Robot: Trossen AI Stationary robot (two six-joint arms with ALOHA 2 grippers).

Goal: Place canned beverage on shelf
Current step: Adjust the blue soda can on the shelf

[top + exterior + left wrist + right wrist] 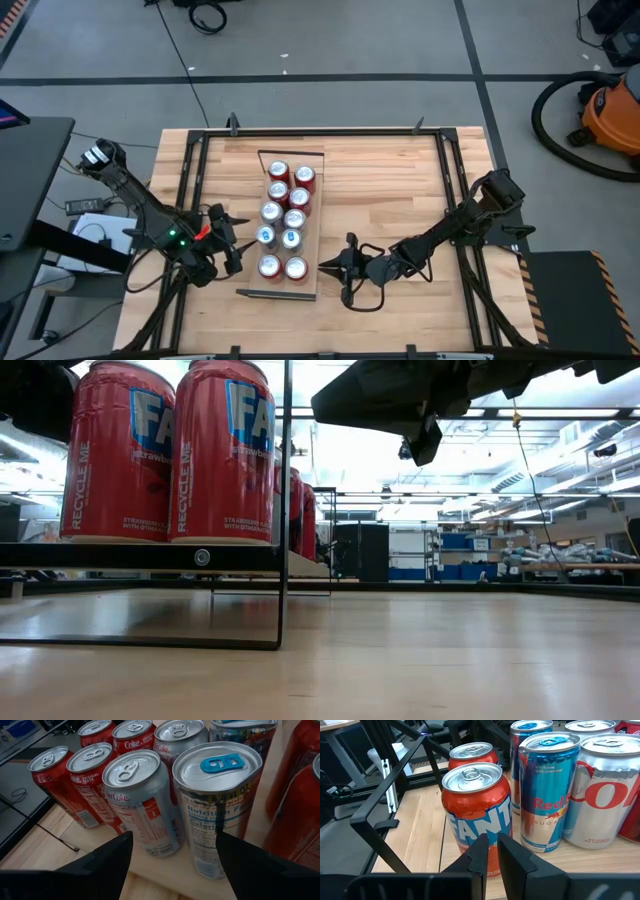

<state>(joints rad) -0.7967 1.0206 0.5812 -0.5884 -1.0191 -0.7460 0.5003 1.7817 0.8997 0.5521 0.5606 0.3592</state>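
The shelf is a long light-wood board on a thin dark frame in the middle of the table. Several cans stand on it in two rows: red ones, silver ones and blue-tabbed ones. My left gripper is open at the shelf's left side, its fingers spread before a silver Diet Coke can and a blue-tabbed can. It touches neither. My right gripper is shut at the shelf's right side near its near end. It points at an orange Fanta can and stands just short of it.
The black frame rails run along the table's left and right sides, close to both arms. Bare wood lies right of the shelf. In the low view, two red Fanta cans stand on the raised shelf above the tabletop.
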